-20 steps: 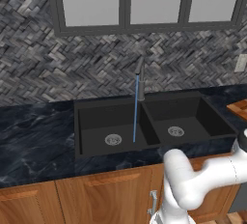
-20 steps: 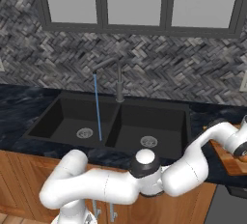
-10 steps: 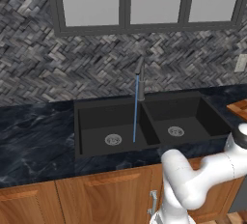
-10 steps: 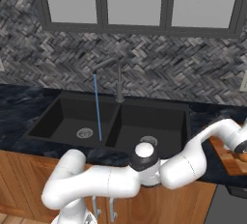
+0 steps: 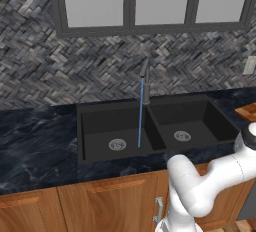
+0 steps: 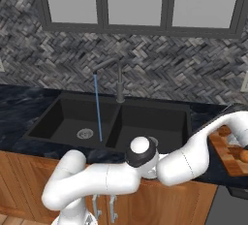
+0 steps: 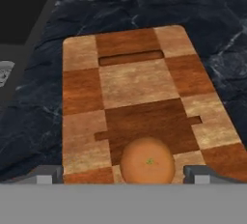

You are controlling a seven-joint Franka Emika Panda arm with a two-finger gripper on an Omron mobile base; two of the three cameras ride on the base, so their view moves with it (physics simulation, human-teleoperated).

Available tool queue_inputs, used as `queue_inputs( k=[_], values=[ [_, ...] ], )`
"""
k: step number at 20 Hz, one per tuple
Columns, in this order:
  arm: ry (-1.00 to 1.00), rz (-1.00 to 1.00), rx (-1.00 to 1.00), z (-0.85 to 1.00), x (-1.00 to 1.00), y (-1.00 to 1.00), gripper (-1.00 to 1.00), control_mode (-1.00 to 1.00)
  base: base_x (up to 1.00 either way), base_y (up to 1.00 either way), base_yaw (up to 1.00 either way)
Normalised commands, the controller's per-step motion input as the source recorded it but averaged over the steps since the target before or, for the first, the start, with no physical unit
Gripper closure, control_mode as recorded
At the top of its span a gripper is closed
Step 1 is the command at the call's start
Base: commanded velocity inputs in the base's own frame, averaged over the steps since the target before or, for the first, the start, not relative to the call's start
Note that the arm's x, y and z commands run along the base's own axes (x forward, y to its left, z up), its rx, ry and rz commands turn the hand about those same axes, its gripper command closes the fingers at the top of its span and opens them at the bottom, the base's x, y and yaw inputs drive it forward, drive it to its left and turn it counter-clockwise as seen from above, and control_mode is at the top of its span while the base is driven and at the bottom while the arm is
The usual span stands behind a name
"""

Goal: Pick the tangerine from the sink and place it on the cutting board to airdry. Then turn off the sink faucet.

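In the hand view, the gripper [image 7: 118,175] looks down on the cutting board [image 7: 140,97] with its two fingertips [image 7: 48,174] spread wide apart at the bottom corners. The tangerine [image 7: 147,162] sits between them on the near end of the board, with clear space on each side, so neither fingertip touches it. The fruit rests on the wood, a small green dot at its top.

The board is a checkered block of light and dark brown squares with a narrow slot near its far end. It lies on a dark marbled counter [image 7: 144,6]. A corner of the sink [image 7: 24,18] shows at the upper left, with part of a silver drain [image 7: 6,71] at the edge.

In the right base view, the white arm reaches to the right over the counter, and the tangerine [image 6: 244,155] shows as a small orange spot on the cutting board [image 6: 227,150] at the right edge. The sink [image 6: 121,122] sits ahead, black and double-basined. The sink faucet [image 6: 118,81] rises behind the divider, and a thin blue stream [image 6: 98,107] falls into the left basin.

In the left base view, the faucet [image 5: 145,78] and its stream [image 5: 140,113] stand over the sink [image 5: 150,126], and a corner of the cutting board [image 5: 247,111] shows at the right.
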Motion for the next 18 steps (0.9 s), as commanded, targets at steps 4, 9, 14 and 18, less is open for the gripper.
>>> queue_inputs(
  k=[4, 9, 14, 18],
  values=[
    [-0.23, 0.18, -0.22, 0.08, -0.45, 0.98, -1.0, -1.0, 0.0, 0.0, 0.0],
    [-0.47, 0.15, -0.24, -0.33, -0.15, 1.0, -1.0, -1.0, 0.0, 0.0, 0.0],
    [-0.7, 0.08, -0.18, -0.19, 0.0, 1.0, -1.0, -1.0, 0.0, 0.0, 0.0],
    [-0.66, 0.0, -0.2, 0.0, 0.0, 1.0, -1.0, -1.0, 0.0, 0.0, 0.0]
  ],
)
